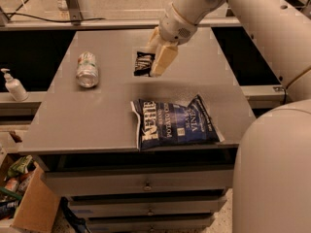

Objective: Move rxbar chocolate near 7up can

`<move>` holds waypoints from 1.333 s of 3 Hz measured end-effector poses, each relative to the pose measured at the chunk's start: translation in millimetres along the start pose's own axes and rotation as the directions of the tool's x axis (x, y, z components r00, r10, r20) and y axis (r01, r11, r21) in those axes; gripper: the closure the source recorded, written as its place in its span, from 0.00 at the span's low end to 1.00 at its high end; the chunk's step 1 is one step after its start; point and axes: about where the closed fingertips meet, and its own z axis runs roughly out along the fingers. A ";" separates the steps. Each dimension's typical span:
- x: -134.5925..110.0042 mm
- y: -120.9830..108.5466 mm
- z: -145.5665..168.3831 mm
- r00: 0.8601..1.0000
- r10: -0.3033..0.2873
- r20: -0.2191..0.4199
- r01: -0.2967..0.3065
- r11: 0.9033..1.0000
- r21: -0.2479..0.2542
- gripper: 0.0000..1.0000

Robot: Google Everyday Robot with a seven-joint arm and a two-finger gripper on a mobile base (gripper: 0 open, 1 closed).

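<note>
The rxbar chocolate (143, 63) is a small dark bar with pale lettering, held in my gripper (154, 57) above the grey table (58, 120), near its middle back. The gripper's cream fingers (163, 59) are shut on the bar, which hangs on their left side. The 7up can (87, 70) lies on its side on the table's left part, silver end toward me, with green and red on its label. The bar is to the right of the can, with a gap of bare table between them.
A large dark-blue Kettle chip bag (172, 123) lies at the table's front right. A white pump bottle (13, 85) stands on a ledge at far left. Drawers (146, 186) sit under the table. A cardboard box (26, 205) with clutter stands on the floor at lower left.
</note>
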 end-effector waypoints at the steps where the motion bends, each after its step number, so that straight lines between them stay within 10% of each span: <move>1: -22.2 -7.2 20.8 1.000 -0.021 0.000 0.021 1.000 0.015 1.00; 4: -51.2 -52.4 72.3 0.996 -0.047 -0.082 0.054 0.996 0.078 1.00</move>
